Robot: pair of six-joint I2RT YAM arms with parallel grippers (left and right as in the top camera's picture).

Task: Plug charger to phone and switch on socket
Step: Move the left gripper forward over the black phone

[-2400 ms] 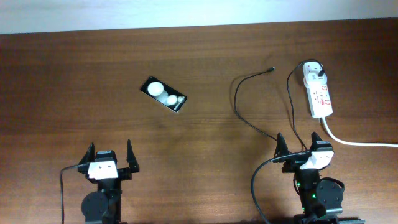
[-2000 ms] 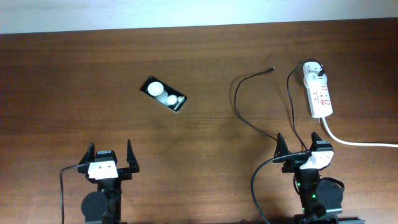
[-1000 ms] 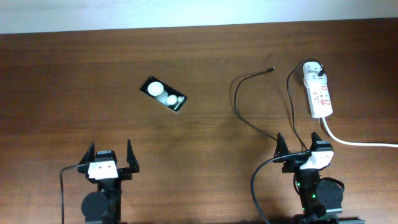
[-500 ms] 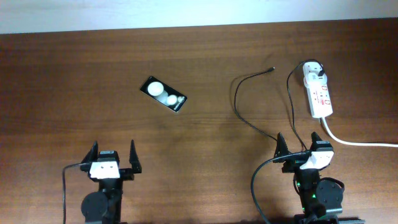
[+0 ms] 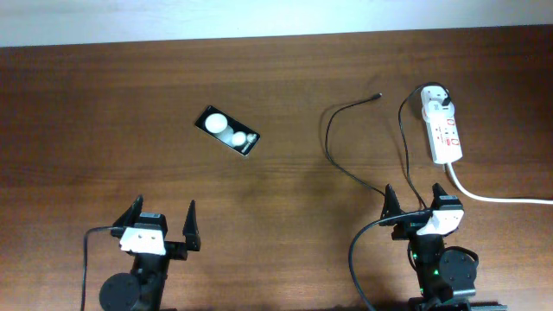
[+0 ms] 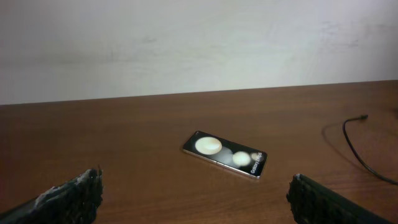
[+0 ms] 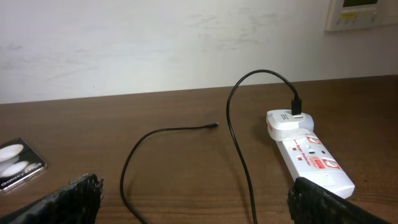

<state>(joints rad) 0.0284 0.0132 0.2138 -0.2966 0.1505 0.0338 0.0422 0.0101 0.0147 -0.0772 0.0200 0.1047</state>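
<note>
The phone [image 5: 227, 131] lies flat on the brown table, left of centre; it also shows in the left wrist view [image 6: 225, 154] and at the left edge of the right wrist view [image 7: 15, 163]. The charger's black cable [image 5: 330, 155] loops across the table. Its connector tip [image 5: 378, 96] lies loose, and its white plug head [image 5: 436, 98] sits in the socket [image 5: 442, 130]. My left gripper [image 5: 164, 207] is open and empty, well short of the phone. My right gripper [image 5: 422, 200] is open and empty, over the cable and short of the socket [image 7: 311, 155].
The socket's thick white cord [image 5: 492, 197] runs off to the right edge. A pale wall [image 6: 199, 43] stands behind the table's far edge. In the right wrist view the connector tip [image 7: 214, 126] lies between the phone and the plug head [image 7: 289, 122].
My left gripper has shifted slightly right and turned a little. The right arm, phone, cable and socket have not moved.
</note>
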